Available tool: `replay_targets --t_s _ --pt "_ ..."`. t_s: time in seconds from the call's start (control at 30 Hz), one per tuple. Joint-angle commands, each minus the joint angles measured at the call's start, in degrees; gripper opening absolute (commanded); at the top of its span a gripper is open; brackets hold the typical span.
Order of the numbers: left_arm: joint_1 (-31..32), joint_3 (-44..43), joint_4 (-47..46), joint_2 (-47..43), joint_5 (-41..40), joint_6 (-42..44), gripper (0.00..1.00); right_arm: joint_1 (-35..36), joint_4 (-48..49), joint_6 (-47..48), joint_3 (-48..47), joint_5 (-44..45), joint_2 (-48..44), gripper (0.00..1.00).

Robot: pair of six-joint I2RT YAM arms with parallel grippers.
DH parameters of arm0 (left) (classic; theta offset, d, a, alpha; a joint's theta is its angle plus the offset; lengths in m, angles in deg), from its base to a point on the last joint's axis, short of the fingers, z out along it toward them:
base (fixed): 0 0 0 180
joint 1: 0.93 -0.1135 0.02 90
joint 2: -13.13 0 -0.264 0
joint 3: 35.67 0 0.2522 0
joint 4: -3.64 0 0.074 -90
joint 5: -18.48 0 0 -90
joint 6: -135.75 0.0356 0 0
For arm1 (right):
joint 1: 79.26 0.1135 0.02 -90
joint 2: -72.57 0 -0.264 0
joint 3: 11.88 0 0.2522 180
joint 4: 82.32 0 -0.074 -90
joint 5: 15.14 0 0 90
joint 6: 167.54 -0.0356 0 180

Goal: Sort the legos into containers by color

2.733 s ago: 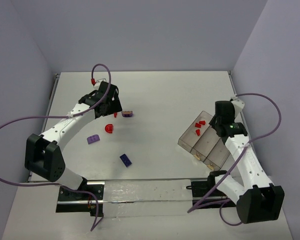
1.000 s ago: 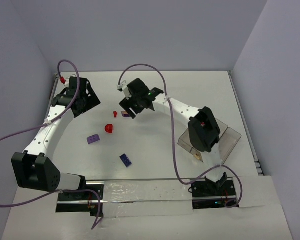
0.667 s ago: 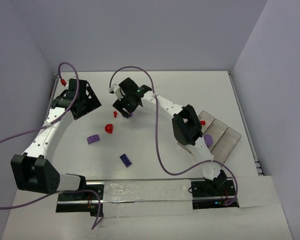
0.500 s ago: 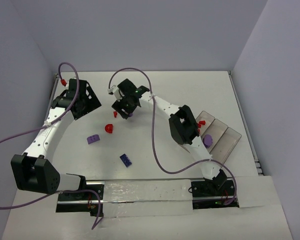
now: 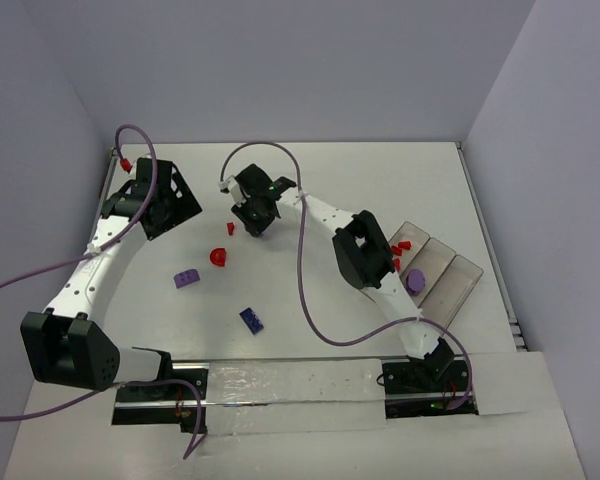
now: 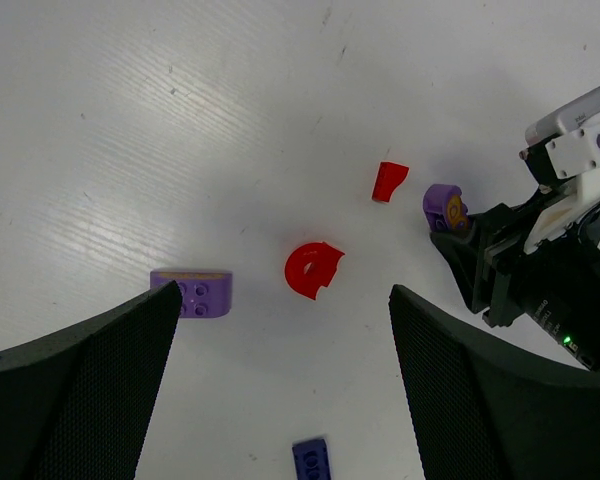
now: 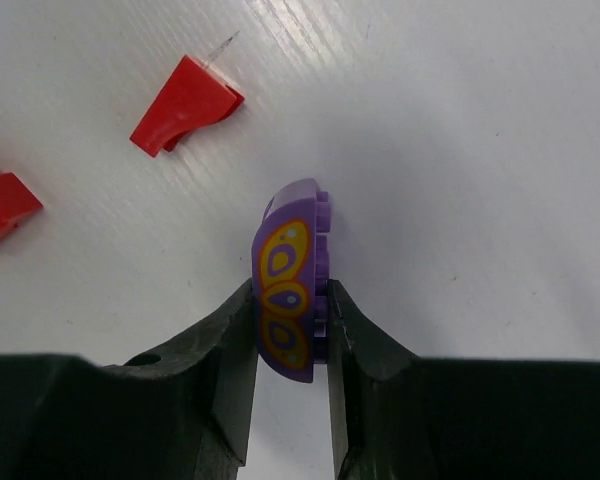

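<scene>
My right gripper (image 5: 256, 226) (image 7: 290, 322) is shut on a light purple half-round lego printed with a yellow butterfly wing (image 7: 291, 285), at table level; this lego also shows in the left wrist view (image 6: 445, 208). A tiny red lego (image 5: 230, 228) (image 7: 185, 105) (image 6: 388, 181) lies just beside it. My left gripper (image 5: 170, 208) (image 6: 280, 400) is open and empty, high above the table. Below it lie a red half-disc (image 5: 218, 257) (image 6: 312, 270), a light purple brick (image 5: 187, 279) (image 6: 192, 294) and a dark blue-violet brick (image 5: 251, 319) (image 6: 313, 460). The clear three-compartment tray (image 5: 455, 285) stands at the right.
The tray holds small red pieces (image 5: 400, 248) in one end compartment and a purple piece (image 5: 416, 280) in the middle one. The right arm's elbow (image 5: 365, 250) partly covers the tray's left end. Purple cables loop over both arms. Walls close the table at the back and sides.
My right arm has swung from the tray across to the purple butterfly lego and shut on it. My left arm has pulled back to the far left and stays there.
</scene>
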Motion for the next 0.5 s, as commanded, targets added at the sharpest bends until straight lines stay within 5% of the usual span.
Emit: replay_targets --t_s 0.0,0.23,0.47 --pt "-0.4 0.2 -0.5 -2.2 -0.4 -0.1 0.92 0.0 4.9 -3.2 5.1 3.1 -8.2 0.0" --pt "-0.4 0.5 -1.1 -2.2 -0.3 0.2 0.92 -2.3 12.1 -9.2 21.4 5.4 -28.1 0.0" --pt "-0.5 0.1 -2.3 -1.2 1.1 0.8 0.92 -13.0 15.7 -22.0 50.6 7.7 -54.4 0.0"
